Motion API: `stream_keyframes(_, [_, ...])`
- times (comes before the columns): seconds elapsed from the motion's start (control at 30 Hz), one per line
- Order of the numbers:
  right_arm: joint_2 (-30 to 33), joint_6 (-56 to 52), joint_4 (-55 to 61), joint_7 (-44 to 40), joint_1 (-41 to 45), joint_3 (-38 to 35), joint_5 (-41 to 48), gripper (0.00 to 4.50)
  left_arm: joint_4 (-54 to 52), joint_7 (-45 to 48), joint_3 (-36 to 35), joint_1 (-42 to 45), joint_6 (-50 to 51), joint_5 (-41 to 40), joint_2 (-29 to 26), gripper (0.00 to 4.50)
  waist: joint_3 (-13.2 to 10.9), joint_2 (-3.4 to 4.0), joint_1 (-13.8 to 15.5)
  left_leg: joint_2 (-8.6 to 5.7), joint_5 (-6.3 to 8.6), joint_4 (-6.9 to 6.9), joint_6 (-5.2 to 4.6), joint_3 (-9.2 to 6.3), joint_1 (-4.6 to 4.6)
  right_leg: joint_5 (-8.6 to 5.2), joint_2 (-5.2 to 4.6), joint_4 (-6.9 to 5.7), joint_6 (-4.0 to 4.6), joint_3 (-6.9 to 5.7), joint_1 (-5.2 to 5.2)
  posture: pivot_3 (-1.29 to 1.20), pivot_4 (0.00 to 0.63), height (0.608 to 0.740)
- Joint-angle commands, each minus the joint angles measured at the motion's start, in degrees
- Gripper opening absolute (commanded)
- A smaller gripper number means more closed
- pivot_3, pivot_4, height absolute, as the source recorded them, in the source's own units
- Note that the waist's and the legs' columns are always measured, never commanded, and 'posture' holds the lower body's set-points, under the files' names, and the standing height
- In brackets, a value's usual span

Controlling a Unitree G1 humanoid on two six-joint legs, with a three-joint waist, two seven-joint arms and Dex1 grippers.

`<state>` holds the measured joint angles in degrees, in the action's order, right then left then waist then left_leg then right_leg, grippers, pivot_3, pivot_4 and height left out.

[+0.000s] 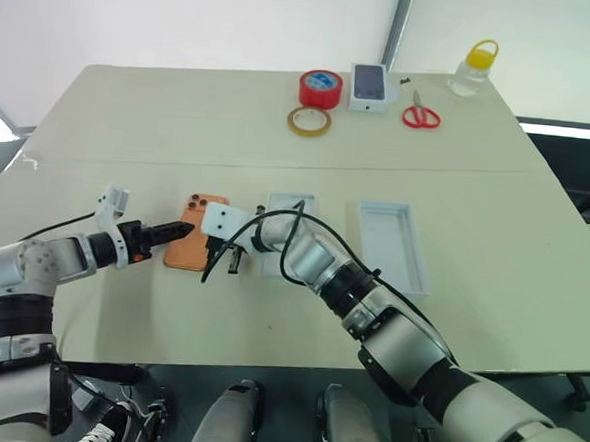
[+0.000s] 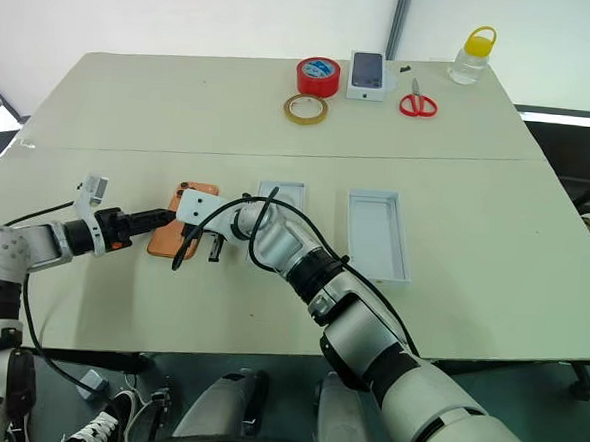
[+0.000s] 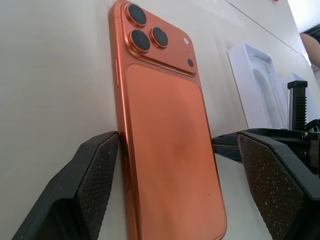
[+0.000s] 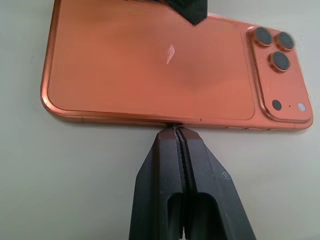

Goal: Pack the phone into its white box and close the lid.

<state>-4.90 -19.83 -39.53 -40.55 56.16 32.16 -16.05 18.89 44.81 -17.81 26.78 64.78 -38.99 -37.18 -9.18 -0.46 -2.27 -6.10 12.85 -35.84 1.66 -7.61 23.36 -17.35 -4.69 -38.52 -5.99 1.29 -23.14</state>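
While no writing reads on the phone (image 3: 167, 135) | left tool (image 3: 180, 195) released astride it | right tool (image 4: 181, 134) clenched at its edge

A staged test or lab space, not a home: a broad beige surface (image 1: 270, 310) set against bare white walls, laid out with red tape (image 1: 320, 87), scissors (image 1: 421, 115) and a small plastic jar (image 1: 474, 68).

One phone (image 1: 194, 233), two tape rolls (image 1: 320, 87), one scissors (image 1: 421, 115).
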Motion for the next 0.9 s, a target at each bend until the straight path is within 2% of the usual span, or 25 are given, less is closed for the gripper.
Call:
stream_keyframes(0.03, [-0.4,1.4,0.1,0.6,0.8,0.1,-1.0,0.03,0.2,1.1,4.5,-0.9,4.5,-1.0,3.4,3.95,0.0,0.0,0.1,-0.01,0.0,-0.01,0.0,0.0,0.0,0.0,0.0,0.0,0.0,0.0,0.0,0.0,0.15,0.74])
stream_keyframes(0.43, [0.7,1.5,1.5,-0.6,-0.3,-0.2,-1.3,0.03,5.8,1.0,-0.6,1.3,1.7,0.0,2.7,3.95,0.0,-0.01,-0.2,0.0,0.0,-0.02,0.01,-0.03,0.0,0.0,0.01,-0.01,0.0,-0.01,-0.01,0.0,0.15,0.74])
stream_keyframes(0.53, [0.7,1.6,1.6,-0.7,-0.4,0.1,-1.4,0.0,5.7,0.7,-1.2,1.0,1.8,-0.2,2.8,3.07,0.0,-0.02,-0.3,0.01,0.0,-0.02,0.01,-0.03,0.0,0.0,0.01,-0.05,0.0,0.0,-0.04,0.0,0.15,0.74])
stream_keyframes(0.67, [0.7,1.7,1.7,-0.6,-0.5,0.0,-1.4,0.0,5.1,1.0,-1.2,0.5,2.4,-0.4,2.6,1.09,0.0,-0.03,-0.4,0.02,-0.01,-0.01,0.01,-0.02,0.02,0.0,0.01,-0.05,0.0,0.01,-0.07,0.0,0.15,0.74])
stream_keyframes(0.9, [0.8,1.8,1.9,-0.6,-0.6,0.0,-1.7,0.0,4.8,0.6,-1.6,-0.1,3.0,-1.1,2.9,1.09,0.0,-0.05,-0.4,0.02,0.0,-0.01,0.01,-0.03,0.01,0.0,0.02,-0.07,0.0,0.01,-0.08,0.0,0.15,0.74])
